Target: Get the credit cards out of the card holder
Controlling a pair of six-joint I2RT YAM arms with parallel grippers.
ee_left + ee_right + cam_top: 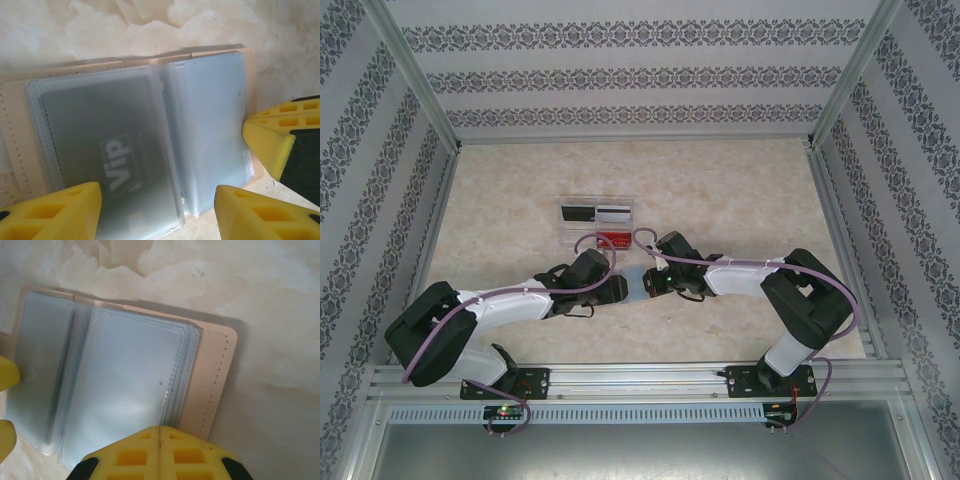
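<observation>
Top view: you see bright, even, diffuse light; soft faint shadows beneath white robot arms on pale marbled tabletop. Wrist views: open tan card holder with clear plastic sleeves sharp, dull sheen, narrow shadow along far edge; near yellow fingertips slightly soft.

Pale marbled tabletop w/ striped damask-print walls, alu rails.

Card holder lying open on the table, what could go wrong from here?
The VIP card sits inside a clear sleeve, and the open left gripper straddles that whole stack, so closing may pinch plastic along with the card. The shut right gripper seems to pin the card holder only at its edge; if it slips, the holder could slide or lift with the pull.
</observation>
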